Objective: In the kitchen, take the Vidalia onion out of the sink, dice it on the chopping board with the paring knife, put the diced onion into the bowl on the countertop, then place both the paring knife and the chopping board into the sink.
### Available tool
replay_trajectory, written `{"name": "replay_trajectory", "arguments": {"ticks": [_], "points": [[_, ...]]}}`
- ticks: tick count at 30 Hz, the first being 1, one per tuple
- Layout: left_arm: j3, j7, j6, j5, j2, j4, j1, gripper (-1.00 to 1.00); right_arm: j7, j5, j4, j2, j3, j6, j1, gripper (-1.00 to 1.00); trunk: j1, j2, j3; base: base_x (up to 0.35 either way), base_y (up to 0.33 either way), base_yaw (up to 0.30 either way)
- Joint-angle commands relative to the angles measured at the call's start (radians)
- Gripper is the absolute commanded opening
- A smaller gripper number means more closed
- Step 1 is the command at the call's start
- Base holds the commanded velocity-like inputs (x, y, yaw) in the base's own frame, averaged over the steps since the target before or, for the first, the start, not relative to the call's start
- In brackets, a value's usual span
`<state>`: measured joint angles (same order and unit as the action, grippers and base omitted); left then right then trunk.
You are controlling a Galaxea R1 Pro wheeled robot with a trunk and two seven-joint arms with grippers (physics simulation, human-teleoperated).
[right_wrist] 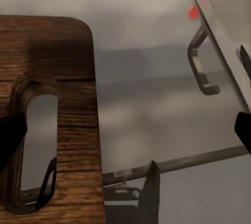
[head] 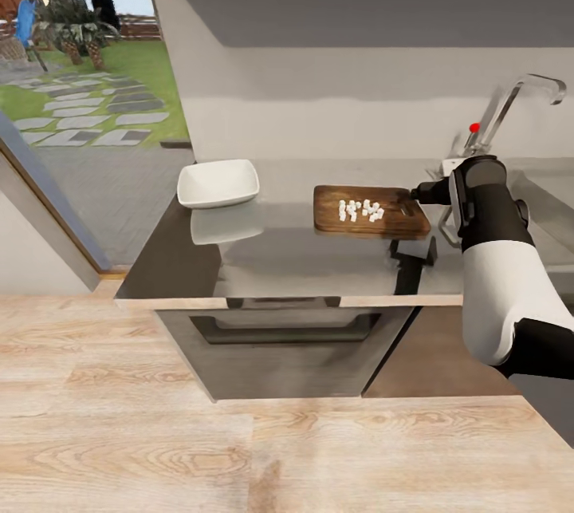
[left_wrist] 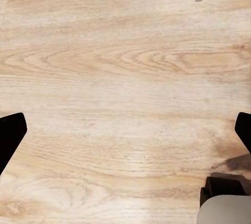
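The right fingers [right_wrist: 10, 138] stand spread, one dark tip at each edge of the right wrist view, with nothing pinched between them — they hang just over the handle end of the chopping board [right_wrist: 49, 67], the slot-shaped hole right beside one tip. In the head view the right gripper [head: 421, 194] sits at the board's sink-side end. The board [head: 368, 211] lies with its long axis along the counter [head: 271, 258], and the diced onion [head: 360, 210] is heaped near its middle, so the pieces lie away from the fingers, toward the bowl [head: 218, 183] at the far left of the counter, well apart from the board. The tap [head: 510, 106] rises behind the right arm. The left fingers [left_wrist: 10, 130], also spread and empty, hang over the wooden floor [left_wrist: 125, 78] — so the right arm is by far the nearer.
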<state>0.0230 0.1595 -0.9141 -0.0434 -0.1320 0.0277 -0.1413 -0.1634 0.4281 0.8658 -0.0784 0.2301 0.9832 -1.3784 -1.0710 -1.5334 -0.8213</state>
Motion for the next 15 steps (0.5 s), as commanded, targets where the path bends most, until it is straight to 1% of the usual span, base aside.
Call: {"name": "replay_trajectory", "arguments": {"ticks": [1,15], "points": [[0.003,0.000,-0.005,-0.004,0.000,0.003,-0.001,1.00,-0.010,0.011,0.001,0.000,0.001,0.003,-0.001,1.00,-0.004,-0.008,-0.004,0.000,0.000,0.000],[0.003,0.000,-0.005,-0.004,0.000,0.004,-0.001,1.00,-0.010,0.011,0.001,-0.001,0.003,0.003,-0.001,1.00,-0.058,-0.106,-0.048,0.000,0.000,0.000]]}}
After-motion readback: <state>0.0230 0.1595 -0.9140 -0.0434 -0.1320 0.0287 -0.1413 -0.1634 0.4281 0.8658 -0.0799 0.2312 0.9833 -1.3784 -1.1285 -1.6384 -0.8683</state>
